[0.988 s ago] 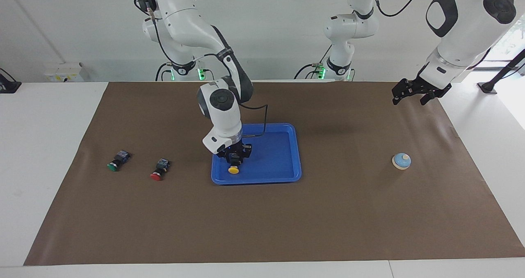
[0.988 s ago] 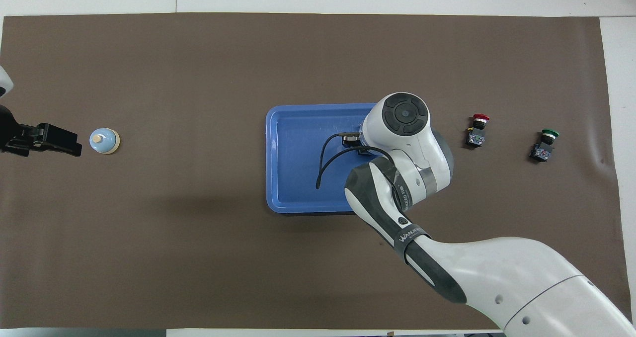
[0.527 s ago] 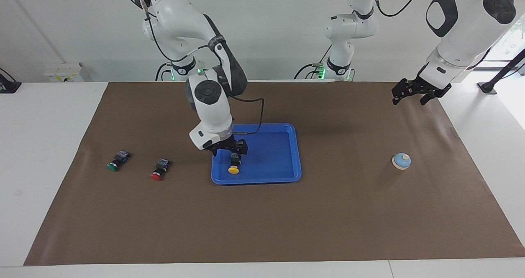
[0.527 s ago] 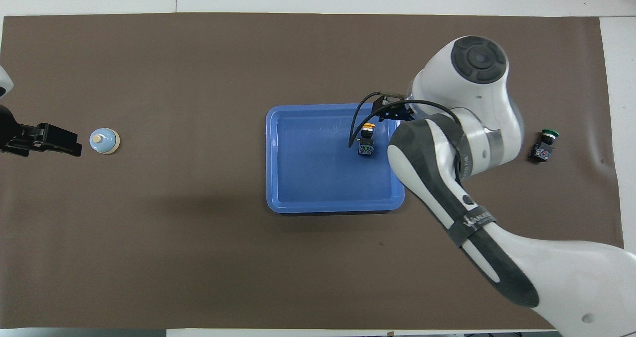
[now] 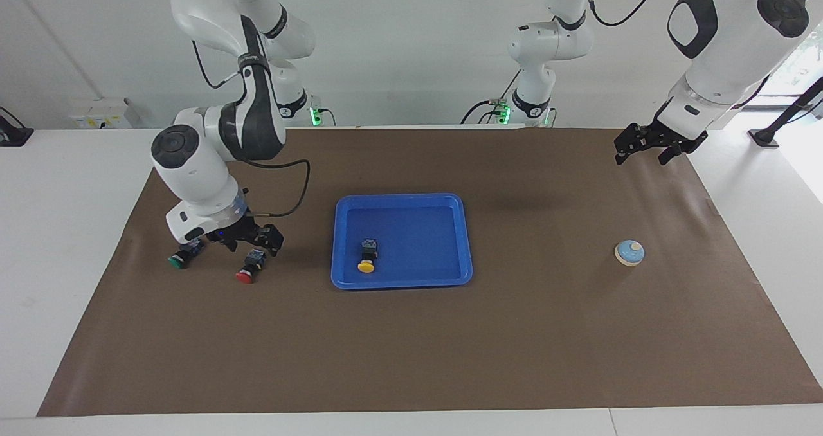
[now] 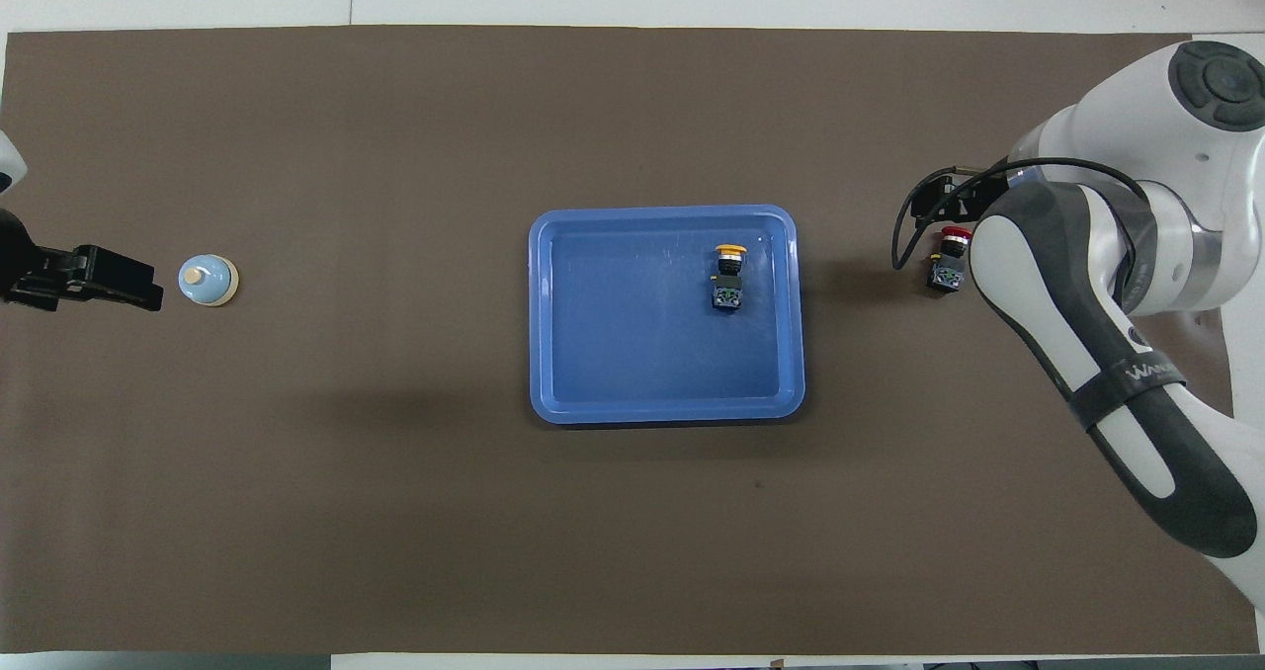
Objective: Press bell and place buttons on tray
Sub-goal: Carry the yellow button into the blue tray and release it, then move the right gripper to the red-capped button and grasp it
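facing: 3 buttons, yellow button (image 5: 366, 258) in 1 tray (image 5: 450, 275), red button (image 5: 249, 267) and green button (image 5: 185, 254) on worktop under right end effector (image 5: 247, 242), fingers apart | overhead: 1 bell (image 6: 208, 281) beside left end effector (image 6: 119, 280), fingers apart, waiting

green button (image 5: 178, 258) hidden under right arm in overhead view; left gripper (image 6: 128, 288) body cut off by frame edge.

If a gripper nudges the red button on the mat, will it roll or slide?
The red button lies on its side, and its round cap probably lets it pivot or roll in an arc. Its boxy black body likely stops a free roll. It looks rigid.
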Controlling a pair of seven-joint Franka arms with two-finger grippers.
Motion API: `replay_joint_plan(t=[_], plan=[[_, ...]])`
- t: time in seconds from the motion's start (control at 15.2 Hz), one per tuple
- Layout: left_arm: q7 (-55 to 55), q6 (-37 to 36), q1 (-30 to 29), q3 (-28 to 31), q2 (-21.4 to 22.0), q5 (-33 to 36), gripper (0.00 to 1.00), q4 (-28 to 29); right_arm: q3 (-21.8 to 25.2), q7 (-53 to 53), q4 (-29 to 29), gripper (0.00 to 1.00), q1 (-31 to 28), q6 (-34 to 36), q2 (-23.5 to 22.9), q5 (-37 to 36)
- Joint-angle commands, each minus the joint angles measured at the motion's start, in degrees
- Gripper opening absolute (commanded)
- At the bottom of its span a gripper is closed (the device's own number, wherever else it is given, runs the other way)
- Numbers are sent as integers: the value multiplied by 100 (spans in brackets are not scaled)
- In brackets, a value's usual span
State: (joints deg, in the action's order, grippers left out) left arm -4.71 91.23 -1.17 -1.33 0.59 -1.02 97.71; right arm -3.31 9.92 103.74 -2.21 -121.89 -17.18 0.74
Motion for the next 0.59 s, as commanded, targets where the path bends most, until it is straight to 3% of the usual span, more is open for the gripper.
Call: replay_joint_plan(t=[0.0, 0.26, 0.53], plan=[[58, -70, -6, 1, 64, 58, 100, -6, -82, -297, 1066, 100, -235, -1035, 373, -66], [58, -70, -6, 1, 64, 58, 100, -6, -91, -332, 1727, 100, -323, -2012, 347, -65], [58, -70, -6, 1, 64, 58, 100, -6, -100, -368, 2010, 100, -323, -2462, 294, -57]])
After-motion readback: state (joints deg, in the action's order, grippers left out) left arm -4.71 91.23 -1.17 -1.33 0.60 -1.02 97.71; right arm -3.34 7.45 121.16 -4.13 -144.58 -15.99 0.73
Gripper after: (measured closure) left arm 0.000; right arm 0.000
